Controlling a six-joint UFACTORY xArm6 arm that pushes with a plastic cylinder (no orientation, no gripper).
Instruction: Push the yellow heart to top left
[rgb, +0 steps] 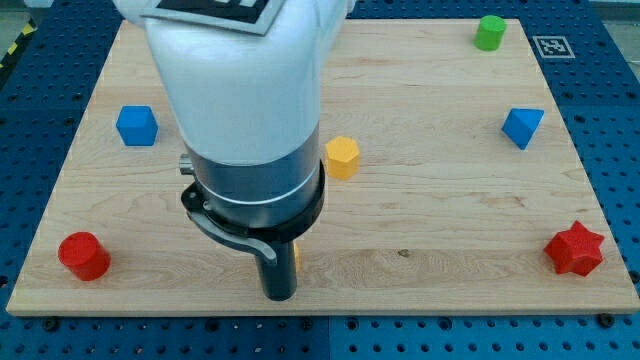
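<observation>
Wooden board (420, 215) sits on a blue perforated table, and most of the middle-left is blocked by the big white and grey arm body. My tip (279, 297) is down near the bottom edge, a bit left of centre. There's no claw on this rig, just the dark rod, so nothing to spread or pinch.

The yellow heart (297, 256) is almost completely hidden. Only a thin yellow sliver pokes out on the right side of the rod, just above my tip, so it's near the bottom edge, just left of centre. Looks like it's right against the rod, but I can't tell for sure if they touch.

Other stuff on the board:
- yellow hexagon block (342, 157) around the middle, just right of the arm body
- blue cube (136, 125) toward the left edge
- red cylinder (83, 255) in the bottom left corner
- green cylinder (489, 32) up near the top right corner
- blue triangular block (522, 127) by the right edge
- red star (574, 249) in the bottom right corner
</observation>
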